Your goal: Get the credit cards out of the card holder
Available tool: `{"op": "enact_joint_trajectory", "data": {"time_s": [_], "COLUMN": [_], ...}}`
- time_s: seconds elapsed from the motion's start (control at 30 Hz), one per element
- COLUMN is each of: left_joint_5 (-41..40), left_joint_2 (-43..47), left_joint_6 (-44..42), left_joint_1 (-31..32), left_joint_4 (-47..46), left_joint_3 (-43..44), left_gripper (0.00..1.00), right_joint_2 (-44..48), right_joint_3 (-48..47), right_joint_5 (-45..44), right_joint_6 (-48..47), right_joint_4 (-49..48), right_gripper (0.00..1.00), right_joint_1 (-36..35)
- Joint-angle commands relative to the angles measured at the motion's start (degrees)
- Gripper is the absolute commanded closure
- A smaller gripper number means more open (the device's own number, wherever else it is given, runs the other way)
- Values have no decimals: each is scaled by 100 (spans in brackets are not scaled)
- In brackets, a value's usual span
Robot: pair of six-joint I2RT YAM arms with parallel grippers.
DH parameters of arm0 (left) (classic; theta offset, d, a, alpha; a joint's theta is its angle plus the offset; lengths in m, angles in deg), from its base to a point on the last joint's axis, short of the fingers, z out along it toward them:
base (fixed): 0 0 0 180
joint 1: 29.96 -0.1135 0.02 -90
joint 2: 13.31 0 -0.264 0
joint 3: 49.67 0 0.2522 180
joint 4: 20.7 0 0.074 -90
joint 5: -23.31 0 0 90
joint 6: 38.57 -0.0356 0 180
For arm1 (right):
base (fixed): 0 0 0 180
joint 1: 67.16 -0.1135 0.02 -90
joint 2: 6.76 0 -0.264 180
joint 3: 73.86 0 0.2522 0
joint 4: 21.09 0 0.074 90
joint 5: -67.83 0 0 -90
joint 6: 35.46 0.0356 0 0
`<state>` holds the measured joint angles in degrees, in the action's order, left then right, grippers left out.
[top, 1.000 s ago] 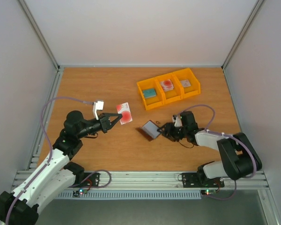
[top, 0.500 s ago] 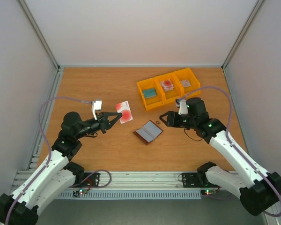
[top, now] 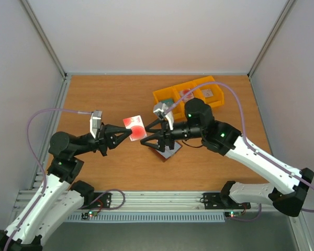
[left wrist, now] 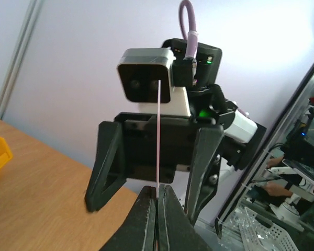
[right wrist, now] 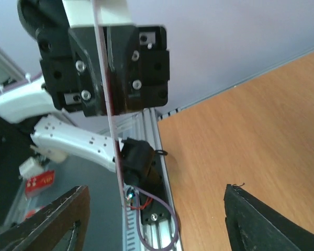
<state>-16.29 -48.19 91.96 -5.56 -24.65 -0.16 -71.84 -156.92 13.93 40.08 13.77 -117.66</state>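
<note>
While pinched by one edge in the shut left gripper (top: 129,134), held up clear of the table (top: 110,94): one card (top: 134,126), pale face with its red spot turned toward the top camera; from both wrist views, only a thin edge-on line; long axis hard to judge, one end being buried in the grip.

Directly opposite, almost nose to nose: right gripper (top: 148,135), jaws spread wide and holding nothing; set to either side of the card's plane and apart from it, to judge by the right wrist view.

Outward from there, on the table just under and behind the right gripper: holder (top: 169,150), lying open, grey-blue lining up; no telling whether more cards sit inside.

Further back, partly hidden by the right arm (top: 240,149): yellow bin (top: 218,90), small items in its compartments.

Probably a hand-over of a card already out of the holder.

Key relation for the next move: card between the two grippers, free edge pointing into the open jaws; left already gripping it, right nearer the holder.

Risk: closing on the left gripper's tips instead of the card, or bending the thin plastic.
</note>
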Motion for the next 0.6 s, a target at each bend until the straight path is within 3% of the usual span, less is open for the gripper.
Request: {"op": "enact_joint_trajectory", "data": {"time_s": [0.0, 0.13, 0.27, 0.47, 0.5, 0.57], "left_joint_5": [375, 392, 448, 742, 758, 857], "left_joint_2": [-17, -81, -79, -2, -3, 63], "left_joint_6": [83, 80, 57, -156, -310, -788], "left_joint_1": [-15, 24, 73, 82, 82, 74], "left_joint_4": [-413, -426, -338, 60, 295, 1381], "left_joint_3": [76, 96, 78, 5, 4, 213], "left_gripper": [100, 100, 100, 100, 87, 39], "right_joint_2": [-251, -220, -221, -20, -3, -112], "right_joint_3": [-354, -240, -225, -444, -556, -936], "right_joint_5": [294, 643, 696, 431, 227, -153], "right_joint_6": [-356, -182, -168, -587, -756, -1166], "right_joint_4": [144, -304, -267, 581, 933, 2042], "right_gripper": [34, 70, 97, 99, 99, 99], "right_joint_1": [-208, -210, -208, -204, -203, -206]}}
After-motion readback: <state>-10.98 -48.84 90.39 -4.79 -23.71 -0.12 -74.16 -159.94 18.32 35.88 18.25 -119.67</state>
